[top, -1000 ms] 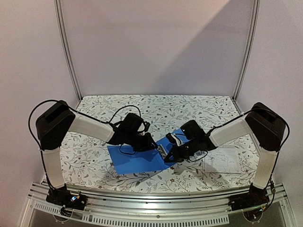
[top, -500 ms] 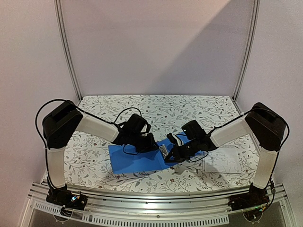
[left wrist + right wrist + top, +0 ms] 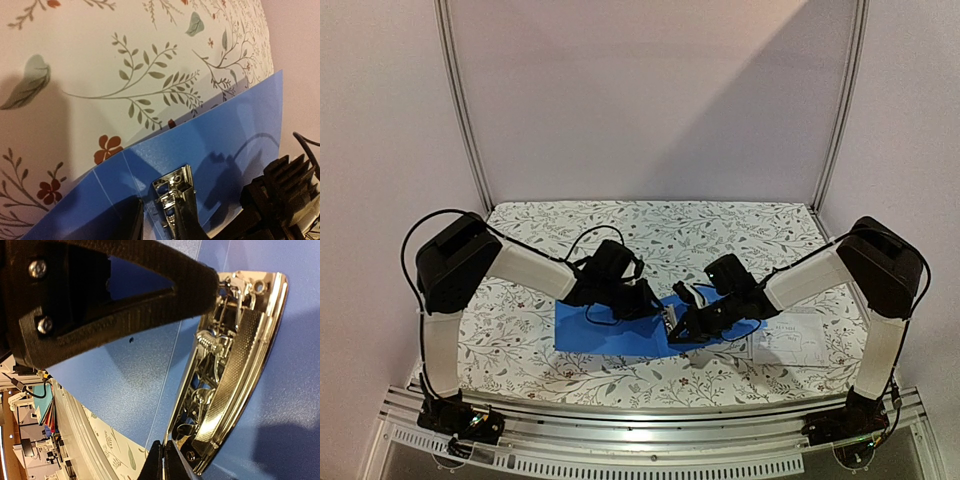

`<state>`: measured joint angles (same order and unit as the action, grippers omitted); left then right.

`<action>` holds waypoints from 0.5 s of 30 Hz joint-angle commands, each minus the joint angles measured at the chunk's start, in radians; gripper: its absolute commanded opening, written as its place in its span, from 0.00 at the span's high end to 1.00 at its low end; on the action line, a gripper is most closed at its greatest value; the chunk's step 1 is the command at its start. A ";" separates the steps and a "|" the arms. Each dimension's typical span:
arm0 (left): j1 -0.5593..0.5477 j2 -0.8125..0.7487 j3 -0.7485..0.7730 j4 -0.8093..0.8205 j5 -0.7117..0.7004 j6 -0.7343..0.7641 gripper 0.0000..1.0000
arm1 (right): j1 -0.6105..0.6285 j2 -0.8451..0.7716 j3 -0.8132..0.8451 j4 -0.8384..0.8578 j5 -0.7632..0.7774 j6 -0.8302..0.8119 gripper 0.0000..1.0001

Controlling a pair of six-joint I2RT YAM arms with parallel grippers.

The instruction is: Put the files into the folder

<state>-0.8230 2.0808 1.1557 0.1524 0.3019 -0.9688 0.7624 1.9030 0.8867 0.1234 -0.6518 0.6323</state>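
Fingers of right gripper [image 3: 163, 461] pinched together at end of metal clip [image 3: 225, 365]; left gripper [image 3: 160, 226] narrow, astride clip, grip unclear. Folder [image 3: 605, 338] lies open; paper [image 3: 792, 340] beside it on table [image 3: 620, 228], not yet inside

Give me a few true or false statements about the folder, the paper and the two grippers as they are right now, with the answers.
1. The blue folder lies open with its metal clip showing. True.
2. The white paper is inside the folder. False: it lies on the table to the folder's right, outside it.
3. The right gripper is shut. True.
4. The left gripper is over the paper. False: it is at the folder's clip.
5. The table is plain white. False: it has a leaf and flower pattern.
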 commanded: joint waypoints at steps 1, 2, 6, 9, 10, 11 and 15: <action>-0.018 0.028 0.014 0.032 0.030 0.044 0.77 | -0.010 0.029 -0.015 0.022 -0.016 0.010 0.98; -0.020 0.029 0.028 0.004 0.021 0.058 0.77 | -0.011 0.030 -0.015 0.023 -0.018 0.014 0.98; -0.024 0.047 0.080 -0.098 -0.006 0.090 0.79 | -0.013 0.034 -0.015 0.028 -0.019 0.019 0.98; -0.020 0.062 0.087 -0.131 -0.025 0.068 0.82 | -0.013 0.034 -0.015 0.027 -0.019 0.018 0.97; -0.017 0.067 0.085 -0.132 -0.029 0.056 0.83 | -0.013 0.034 -0.015 0.026 -0.020 0.017 0.98; -0.015 0.073 0.086 -0.130 -0.029 0.048 0.84 | -0.013 0.034 -0.017 0.026 -0.020 0.018 0.98; -0.016 0.092 0.117 -0.178 -0.056 0.046 0.89 | -0.015 0.034 -0.016 0.023 -0.020 0.017 0.98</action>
<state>-0.8360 2.1277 1.2469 0.0734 0.2913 -0.9195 0.7567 1.9163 0.8829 0.1482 -0.6685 0.6498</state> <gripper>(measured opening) 0.130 0.025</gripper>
